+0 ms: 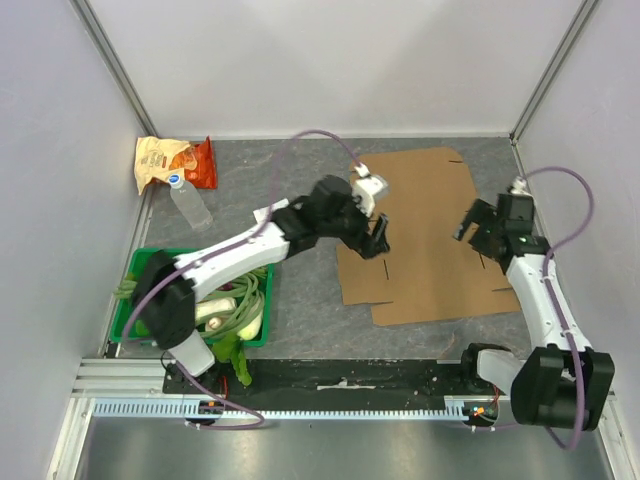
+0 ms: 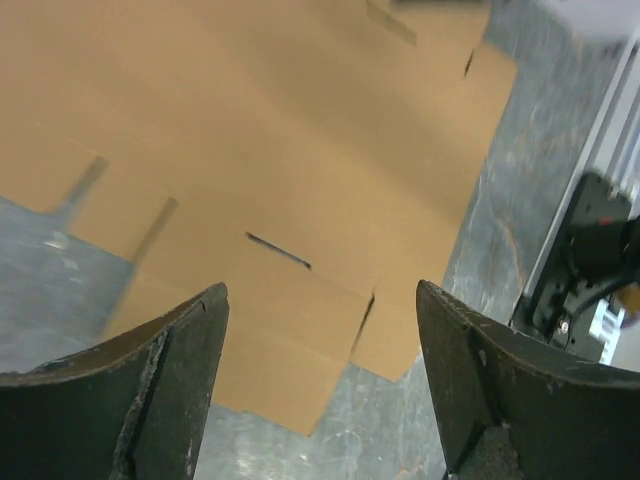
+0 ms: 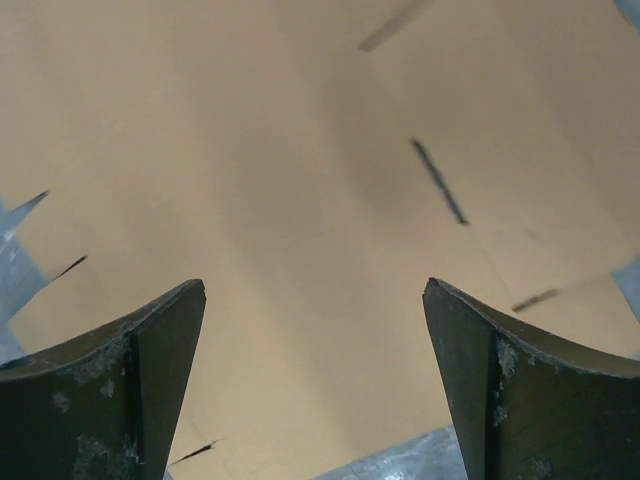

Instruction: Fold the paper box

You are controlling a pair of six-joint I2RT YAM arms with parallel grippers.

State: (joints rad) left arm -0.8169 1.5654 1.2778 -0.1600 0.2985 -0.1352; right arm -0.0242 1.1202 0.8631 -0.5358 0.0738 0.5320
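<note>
The paper box (image 1: 430, 240) is a plain brown cardboard sheet lying flat and unfolded on the grey table, with cut slots and flaps. My left gripper (image 1: 377, 238) hovers over its left edge, open, nothing between its fingers. In the left wrist view the paper box (image 2: 300, 150) fills the upper part and the gripper (image 2: 320, 300) points at a corner flap. My right gripper (image 1: 469, 222) hangs over the sheet's right half, open and empty. The right wrist view shows the paper box (image 3: 300, 200) spread under the open gripper (image 3: 315, 290).
A green crate (image 1: 147, 262) with vegetables stands at the near left. An orange-and-tan snack bag (image 1: 170, 163) and a clear bottle (image 1: 190, 203) lie at the far left. A small white card (image 1: 266, 211) peeks out behind the left arm. Walls close in on three sides.
</note>
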